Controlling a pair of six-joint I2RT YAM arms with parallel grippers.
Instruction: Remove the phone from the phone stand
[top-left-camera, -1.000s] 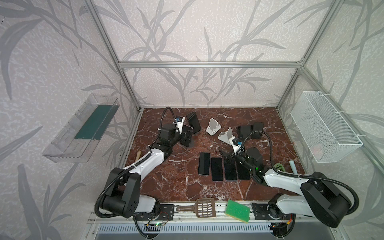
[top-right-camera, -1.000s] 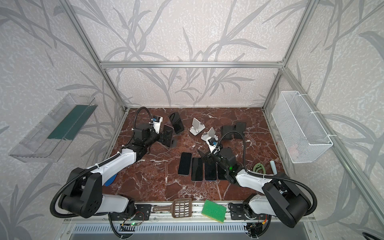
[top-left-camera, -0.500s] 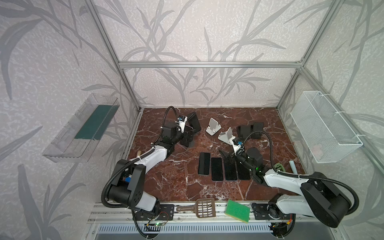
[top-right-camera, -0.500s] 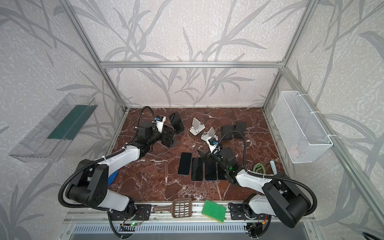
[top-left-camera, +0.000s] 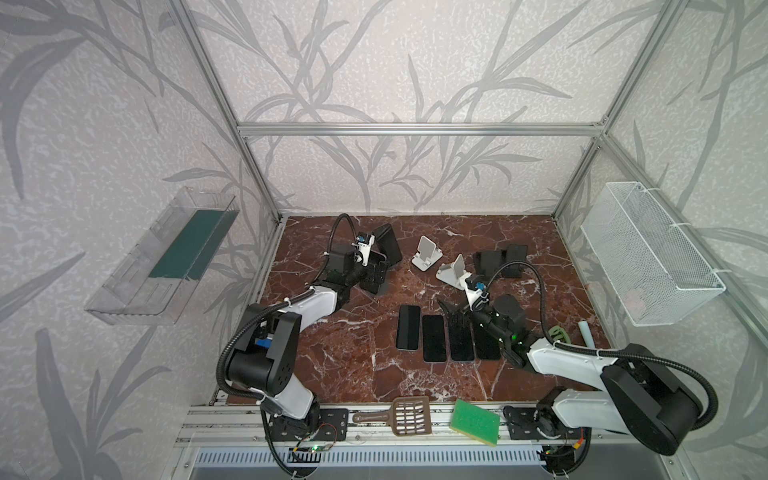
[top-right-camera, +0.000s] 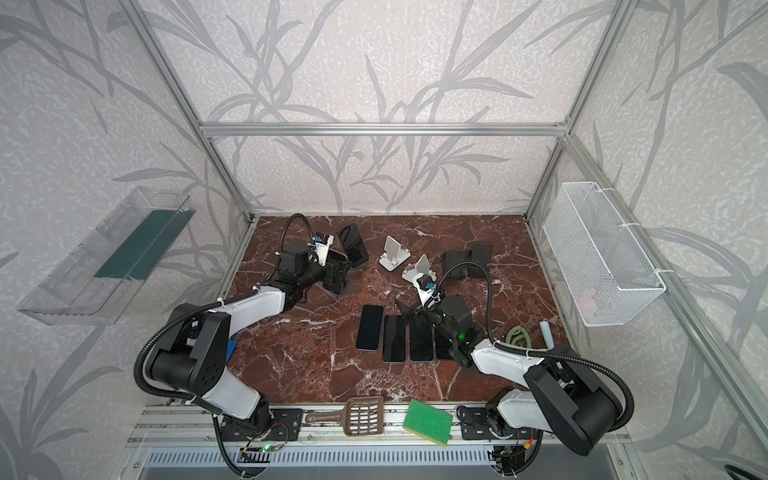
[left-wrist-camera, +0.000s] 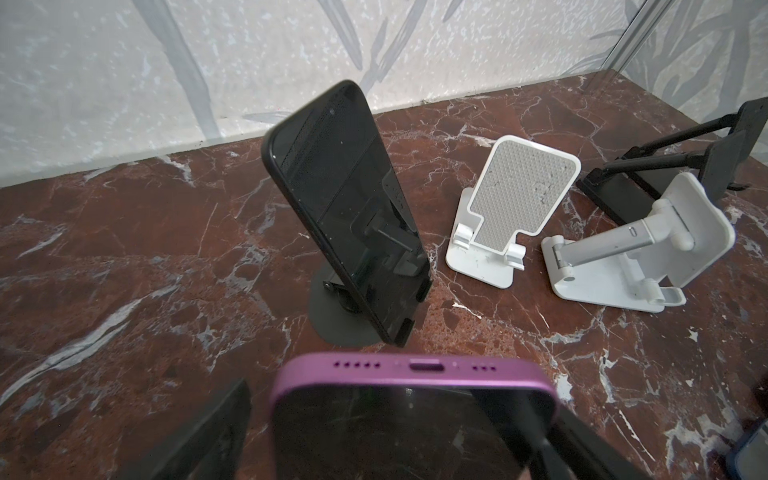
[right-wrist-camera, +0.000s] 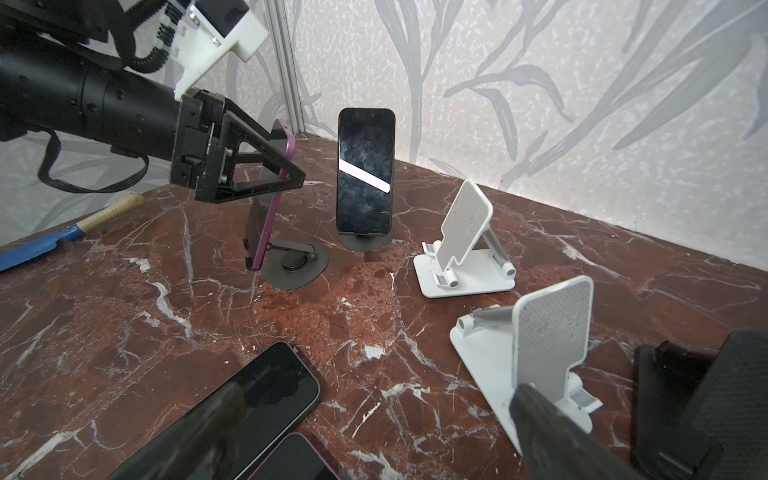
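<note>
Purple phone (right-wrist-camera: 266, 220) leans on a dark round-based stand (right-wrist-camera: 296, 261) at the left rear of the marble table (top-left-camera: 332, 353), its lower end seated in the stand. In the left wrist view its edge with the charging port and speaker holes faces the camera, screen dark.

The left end effector (left-wrist-camera: 397, 401) reaches in at the phone's upper end with its jaws wide apart, 1 finger (left-wrist-camera: 208, 432) on each side of the phone. A gap shows between that finger and the phone's edge, so the phone is straddled, not clamped.

Just beside it a black phone (right-wrist-camera: 365, 170) stands upright on a second round stand. Further right are 2 empty white stands (right-wrist-camera: 461, 241) (right-wrist-camera: 548, 345), and to the right of them 2 black stands (top-left-camera: 498, 259).

The right end effector (top-left-camera: 453, 316) hangs low over the near-centre of the table, jaws spread and holding nothing, above the right end of a row of 4 phones (top-left-camera: 432, 336) lying flat, screens up.

A blue-bladed tool with a pale handle (right-wrist-camera: 62, 241) lies near the left wall. A green sponge (top-left-camera: 473, 422) and a brown slotted scoop (top-left-camera: 409, 415) rest on the front rail.
</note>
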